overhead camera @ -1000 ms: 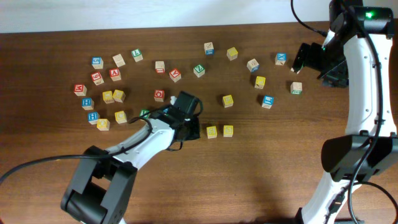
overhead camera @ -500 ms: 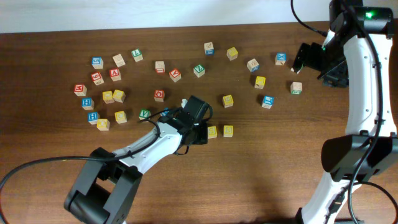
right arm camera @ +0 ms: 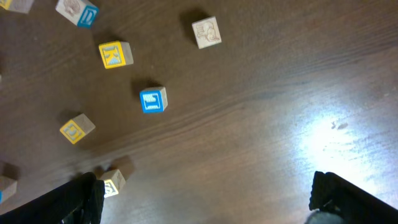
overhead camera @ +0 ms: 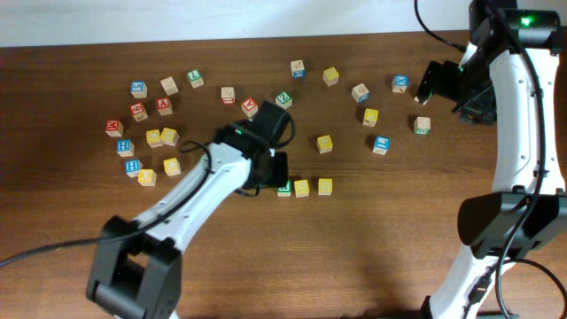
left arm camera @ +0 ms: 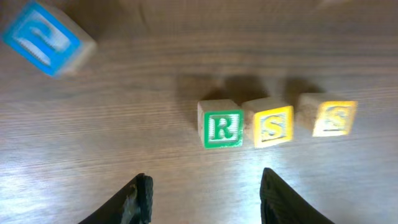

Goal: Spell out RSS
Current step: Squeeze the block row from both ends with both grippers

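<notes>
The R cube [left arm camera: 222,127], first S cube [left arm camera: 270,123] and second S cube [left arm camera: 333,117] stand in one row on the tabletop [overhead camera: 381,257], just right of centre in the left wrist view and just below centre in the overhead view. The R cube sits against the first S cube. A narrow strip of wood shows between the two S cubes. All three letters face up.

The left fingers [left arm camera: 137,199] are spread apart at the bottom edge of the left wrist view, holding nothing, with the R cube above the gap and clear of both tips. The left arm [overhead camera: 204,182] runs from the lower left of the overhead frame up to the left end of the row.

Below the row, bare wood extends to the lower edge of the overhead frame. Above it, a yellow cube [overhead camera: 324,143] is the nearest neighbour. The other cubes lie scattered across the upper half, short of the far edge. A blue cube [left arm camera: 43,38] sits in the upper left corner of the left wrist view, well apart from the row.

The right fingers [right arm camera: 81,202] are wide apart and hold nothing. The right arm [overhead camera: 518,115] stands at the upper right of the overhead frame.
</notes>
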`<state>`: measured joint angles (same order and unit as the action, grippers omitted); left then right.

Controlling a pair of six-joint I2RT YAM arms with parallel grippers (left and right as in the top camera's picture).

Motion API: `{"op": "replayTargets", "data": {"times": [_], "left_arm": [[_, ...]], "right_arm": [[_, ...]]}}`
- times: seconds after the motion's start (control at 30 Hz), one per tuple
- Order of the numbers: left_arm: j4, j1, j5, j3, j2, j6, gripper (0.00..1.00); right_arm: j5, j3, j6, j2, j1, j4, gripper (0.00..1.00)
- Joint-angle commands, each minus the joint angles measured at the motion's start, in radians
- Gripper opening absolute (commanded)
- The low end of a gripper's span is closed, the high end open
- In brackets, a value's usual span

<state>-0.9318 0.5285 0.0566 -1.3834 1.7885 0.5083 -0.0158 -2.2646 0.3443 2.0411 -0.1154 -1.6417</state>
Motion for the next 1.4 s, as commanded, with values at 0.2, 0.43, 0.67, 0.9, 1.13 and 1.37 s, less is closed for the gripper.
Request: {"op": "replayTargets", "data": {"times": [0.2,0.43,0.67,0.9,1.13,1.37], "left_arm": [[-0.407,-0.297,-0.072,-0.171,-0.335,-0.033,0.81],[-0.373,-0.387,-0.102,-0.113,-0.332,0.045,0.99],[-0.385,-0.555,-0.106,-0.058,-0.330,0.024,0.71],[-0.063,-0.402,0.090,0.212,-0.320,-0.037,0.00],[0.240,-0.142,0.109,0.247,-0.002,0.018,0.00],[0.349,-0.122,0.114,0.247,0.120,0.083,0.00]], "right_arm": [[-0.057,-0.007,0.013,0.000,-0.004,0.043,0.98],[-0.382,0.109,-0.296,-0.006,0.182,-0.057,0.68],[-0.084,0.447,-0.048,-0.004,0.553,0.124,0.54],[0.002,0.528,-0.019,-0.003,0.415,0.184,0.04],[-0.158,0.801,-0.051,-0.003,0.369,0.446,0.04],[-0.324,0.887,-0.051,-0.003,0.372,0.620,0.04]]}}
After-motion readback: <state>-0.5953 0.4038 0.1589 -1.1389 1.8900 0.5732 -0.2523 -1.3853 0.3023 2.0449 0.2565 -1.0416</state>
